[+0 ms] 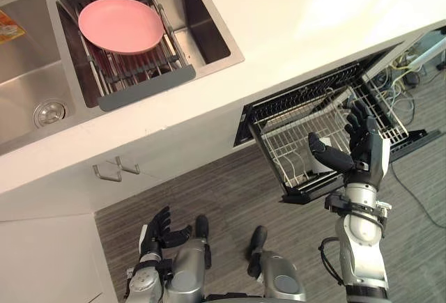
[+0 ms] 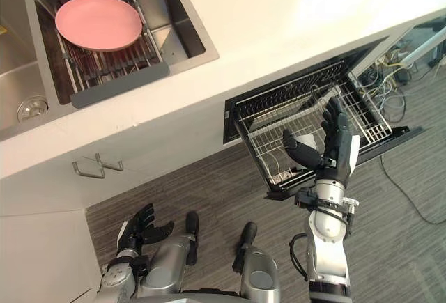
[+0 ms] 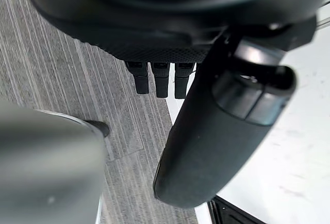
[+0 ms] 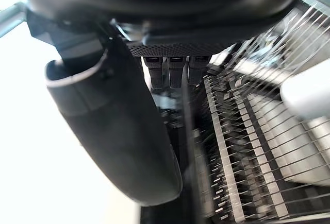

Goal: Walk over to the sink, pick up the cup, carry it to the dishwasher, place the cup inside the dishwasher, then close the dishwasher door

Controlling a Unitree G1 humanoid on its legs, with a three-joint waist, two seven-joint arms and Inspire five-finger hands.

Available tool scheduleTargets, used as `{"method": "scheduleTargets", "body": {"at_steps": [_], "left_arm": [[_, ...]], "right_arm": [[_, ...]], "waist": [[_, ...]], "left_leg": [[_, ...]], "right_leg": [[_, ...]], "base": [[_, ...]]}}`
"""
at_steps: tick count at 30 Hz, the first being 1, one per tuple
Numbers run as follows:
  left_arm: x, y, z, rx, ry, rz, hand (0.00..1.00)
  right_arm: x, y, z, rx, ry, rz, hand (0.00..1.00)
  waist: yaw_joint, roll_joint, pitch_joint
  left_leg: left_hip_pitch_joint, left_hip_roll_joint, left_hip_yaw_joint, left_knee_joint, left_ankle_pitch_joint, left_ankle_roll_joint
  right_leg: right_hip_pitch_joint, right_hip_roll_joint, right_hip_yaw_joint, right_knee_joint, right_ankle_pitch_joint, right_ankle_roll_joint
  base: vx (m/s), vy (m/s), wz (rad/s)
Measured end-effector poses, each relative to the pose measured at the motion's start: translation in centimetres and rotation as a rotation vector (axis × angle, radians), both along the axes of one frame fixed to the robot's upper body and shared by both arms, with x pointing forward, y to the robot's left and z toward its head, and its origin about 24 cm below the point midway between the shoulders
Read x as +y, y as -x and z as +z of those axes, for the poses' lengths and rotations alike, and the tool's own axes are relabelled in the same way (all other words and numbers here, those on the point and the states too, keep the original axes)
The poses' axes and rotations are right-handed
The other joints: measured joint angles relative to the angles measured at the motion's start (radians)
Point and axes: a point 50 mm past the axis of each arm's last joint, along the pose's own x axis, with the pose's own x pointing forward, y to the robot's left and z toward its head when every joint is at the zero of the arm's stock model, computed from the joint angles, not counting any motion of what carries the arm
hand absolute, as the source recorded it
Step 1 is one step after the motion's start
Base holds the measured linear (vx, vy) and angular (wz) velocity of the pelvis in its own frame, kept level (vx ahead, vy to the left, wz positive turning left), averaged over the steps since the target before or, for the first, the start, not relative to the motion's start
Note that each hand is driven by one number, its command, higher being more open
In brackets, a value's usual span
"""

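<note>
Left hand [image 1: 162,232]: low at near left over the floor, fingers loosely spread, empty
Right hand [image 1: 359,151]: raised at near right, fingers straight and wide, holding nothing
Cup [image 2: 307,140]: white, sat in the rack just past the right thumb
Rack [image 1: 293,132]: stood pulled out of the open dishwasher [image 1: 279,104]
Plate [image 1: 120,24]: pink, lay over the far-left sink [image 1: 209,31]

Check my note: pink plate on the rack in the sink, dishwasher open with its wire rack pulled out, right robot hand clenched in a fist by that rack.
One detail is wrong: the right robot hand is open, not clenched, as the left eye view shows. The pink plate does lie on the sink rack, and the dishwasher is open with its wire rack pulled out.
</note>
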Motion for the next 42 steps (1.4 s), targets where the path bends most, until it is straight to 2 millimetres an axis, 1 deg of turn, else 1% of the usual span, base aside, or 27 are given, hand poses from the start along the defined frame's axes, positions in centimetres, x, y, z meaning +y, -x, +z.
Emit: {"method": "scheduleTargets", "body": {"at_steps": [1,3,4,7,8,9,10,11,12,13,14,15,16,17,18,19,21,22,23,24,25,26,28,30,33,37,42], "left_arm": [[0.1,-0.2,0.0,-0.001,-0.001,-0.003,0.9],[0.1,-0.3,0.0,-0.001,0.005,-0.005,0.9],[0.1,-0.3,-0.1,0.0,0.005,-0.006,0.9],[0.0,0.2,-0.7,0.036,0.008,-0.006,0.9],[-0.1,0.5,-1.0,0.055,0.007,-0.011,0.9],[-0.1,0.5,-1.0,0.057,0.008,-0.009,0.9],[-0.1,0.5,-1.0,0.055,0.006,-0.01,0.9],[-0.1,0.6,-1.0,0.061,-0.005,-0.021,0.9],[-0.1,0.6,-1.1,0.066,-0.003,-0.023,0.9],[-0.1,0.8,-1.2,0.072,-0.004,-0.023,0.9],[0.0,0.9,-1.2,0.077,-0.007,-0.023,0.9],[0.1,1.0,-1.3,0.085,-0.017,-0.032,0.9],[0.4,1.0,-1.3,0.09,-0.038,-0.05,0.9],[0.7,1.0,-1.2,0.095,-0.06,-0.071,0.9],[0.6,0.9,-1.2,0.095,-0.062,-0.079,0.9],[0.8,1.0,-1.2,0.098,-0.069,-0.079,0.9],[0.9,1.2,-1.2,0.102,-0.074,-0.081,0.9],[1.0,1.2,-1.2,0.103,-0.079,-0.089,0.9],[1.0,1.2,-1.2,0.106,-0.082,-0.098,0.9],[1.0,1.2,-1.2,0.11,-0.085,-0.104,0.9],[0.8,1.3,-1.4,0.115,-0.079,-0.106,0.9],[0.4,1.7,-1.6,0.122,-0.064,-0.105,0.9],[0.0,2.3,-1.8,0.135,-0.05,-0.102,0.9],[0.1,2.4,-1.8,0.137,-0.049,-0.102,0.9],[0.0,2.5,-1.9,0.14,-0.046,-0.104,0.9],[0.0,2.6,-2.0,0.146,-0.041,-0.11,0.9],[0.0,2.7,-2.1,0.153,-0.041,-0.109,0.9]], "right_arm": [[0.3,0.1,0.8,-0.037,0.012,0.021,0.9],[0.7,0.2,1.9,-0.095,0.031,0.052,0.9],[1.0,0.1,2.7,-0.13,0.044,0.074,0.9],[1.5,-0.1,3.7,-0.174,0.089,0.117,0.9],[1.6,-0.5,4.4,-0.201,0.111,0.125,0.9],[1.8,-0.8,4.9,-0.221,0.117,0.137,0.9],[2.1,-1.1,5.2,-0.233,0.122,0.148,0.9],[2.7,-1.6,5.8,-0.255,0.149,0.184,0.9],[3.0,-1.8,6.0,-0.257,0.167,0.198,0.9],[3.7,-2.3,5.9,-0.249,0.2,0.231,0.9],[4.1,-2.7,5.8,-0.243,0.214,0.253,0.9],[4.7,-3.3,5.7,-0.228,0.24,0.286,0.9],[5.4,-4.0,5.4,-0.21,0.264,0.318,0.9],[5.7,-4.6,5.0,-0.186,0.272,0.338,0.9],[5.7,-4.7,4.8,-0.173,0.274,0.341,0.9],[5.6,-4.9,4.4,-0.148,0.297,0.339,0.9],[5.2,-5.1,4.3,-0.128,0.321,0.338,0.9],[4.8,-5.1,4.3,-0.119,0.348,0.334,0.9],[4.5,-5.2,4.3,-0.11,0.367,0.329,0.9],[4.3,-5.2,4.3,-0.104,0.375,0.327,0.9],[4.2,-5.3,4.2,-0.095,0.378,0.326,0.9],[4.1,-5.4,4.0,-0.079,0.379,0.323,0.9],[4.4,-5.5,3.9,-0.072,0.386,0.328,0.9],[4.5,-5.5,3.8,-0.07,0.386,0.333,0.9],[4.6,-5.8,3.7,-0.059,0.388,0.345,0.9],[4.7,-6.6,3.3,-0.029,0.389,0.354,0.9],[5.2,-7.4,1.7,0.049,0.382,0.383,0.9]], "waist": [[-0.002,0.0,-0.002],[0.003,-0.001,-0.004],[0.005,0.0,-0.01],[0.008,0.0,-0.063],[0.015,0.004,-0.088],[0.025,0.0,-0.094],[0.03,-0.004,-0.098],[0.031,-0.007,-0.108],[0.03,-0.01,-0.114],[0.03,-0.024,-0.127],[0.03,-0.031,-0.133],[0.03,-0.034,-0.139],[0.03,-0.037,-0.142],[0.029,-0.037,-0.142],[0.028,-0.037,-0.143],[0.024,-0.037,-0.143],[0.016,-0.036,-0.144],[0.002,-0.037,-0.145],[-0.001,-0.04,-0.15],[-0.004,-0.044,-0.158],[-0.012,-0.039,-0.167],[-0.006,-0.025,-0.19],[0.006,-0.009,-0.202],[0.007,-0.01,-0.204],[0.01,-0.01,-0.204],[0.014,-0.009,-0.211],[0.019,-0.008,-0.218]], "left_leg": [[-0.021,0.011,0.023,0.054,-0.012,-0.01],[-0.044,0.036,0.104,0.114,-0.014,-0.014],[-0.051,0.054,0.169,0.135,-0.014,-0.014],[-0.069,0.073,0.299,0.106,-0.014,-0.014],[-0.063,0.078,0.361,0.067,-0.034,0.01],[-0.06,0.068,0.357,0.057,-0.027,0.026],[-0.056,0.061,0.353,0.057,-0.025,0.032],[-0.051,0.037,0.335,0.063,-0.044,0.046],[-0.047,0.025,0.327,0.071,-0.055,0.063],[-0.032,-0.004,0.324,0.085,-0.079,0.084],[-0.022,-0.02,0.324,0.09,-0.089,0.09],[-0.006,-0.036,0.324,0.094,-0.099,0.099],[0.016,-0.051,0.321,0.095,-0.104,0.117],[0.035,-0.057,0.309,0.093,-0.11,0.124],[0.044,-0.06,0.299,0.086,-0.11,0.123],[0.063,-0.064,0.273,0.067,-0.105,0.12],[0.07,-0.065,0.246,0.053,-0.1,0.113],[0.07,-0.067,0.218,0.048,-0.094,0.106],[0.069,-0.07,0.193,0.05,-0.091,0.101],[0.067,-0.077,0.172,0.052,-0.091,0.095],[0.062,-0.075,0.153,0.054,-0.091,0.087],[0.055,-0.056,0.143,0.046,-0.089,0.069],[0.056,-0.024,0.134,0.034,-0.087,0.049],[0.063,-0.01,0.124,0.013,-0.077,0.032],[0.082,-0.003,0.124,-0.013,-0.069,0.02],[0.09,-0.009,0.119,-0.038,-0.054,0.015],[0.099,-0.034,0.083,-0.121,0.007,0.008]], "right_leg": [[0.02,0.004,-0.025,0.0,-0.009,-0.001],[0.052,0.007,-0.063,0.001,-0.023,-0.002],[0.072,0.009,-0.094,0.001,-0.035,-0.003],[0.084,0.006,-0.168,0.001,-0.062,-0.009],[0.085,0.006,-0.199,0.005,-0.069,-0.001],[0.085,0.0,-0.207,0.017,-0.073,0.006],[0.085,-0.007,-0.21,0.024,-0.077,0.011],[0.084,-0.043,-0.233,0.087,-0.114,0.03],[0.08,-0.069,-0.24,0.139,-0.143,0.038],[0.058,-0.137,-0.239,0.269,-0.2,0.054],[0.041,-0.173,-0.232,0.346,-0.224,0.04],[0.007,-0.223,-0.205,0.466,-0.237,0.008],[-0.04,-0.262,-0.143,0.587,-0.23,-0.034],[-0.071,-0.262,-0.072,0.646,-0.246,-0.04],[-0.078,-0.251,-0.044,0.649,-0.254,-0.034],[-0.095,-0.218,0.008,0.614,-0.261,-0.032],[-0.114,-0.176,0.055,0.536,-0.263,-0.032],[-0.128,-0.137,0.111,0.463,-0.258,-0.024],[-0.134,-0.106,0.163,0.378,-0.232,-0.01],[-0.134,-0.092,0.189,0.323,-0.166,0.018],[-0.121,-0.087,0.186,0.307,-0.159,0.036],[-0.103,-0.059,0.17,0.254,-0.144,0.032],[-0.062,-0.014,0.154,0.171,-0.107,0.016],[-0.036,0.009,0.139,0.116,-0.084,0.004],[0.005,0.029,0.135,0.044,-0.056,-0.001],[0.029,0.035,0.127,-0.01,-0.03,0.002],[0.042,0.03,0.086,-0.057,-0.001,0.003]], "base": [[0.01,-0.02,0.54],[-0.01,-0.026,0.65],[-0.04,-0.027,0.66],[-0.06,-0.011,0.8],[0.0,0.031,0.58],[0.01,0.028,0.46],[0.07,0.063,0.39],[0.09,0.097,0.4],[0.14,0.144,0.5],[0.12,0.114,0.32],[0.1,0.082,0.23],[0.1,0.064,0.15],[0.13,0.057,0.22],[0.17,0.031,0.26],[0.17,-0.017,0.44],[0.17,-0.053,0.46],[0.13,-0.073,0.52],[0.12,-0.113,0.65],[0.12,-0.129,0.76],[0.09,-0.118,0.64],[0.13,-0.155,0.45],[0.13,-0.146,0.22],[0.14,-0.137,0.01],[0.09,-0.12,0.05],[0.05,-0.06,-0.01],[0.01,-0.009,0.05],[-0.02,-0.011,0.24]]}}
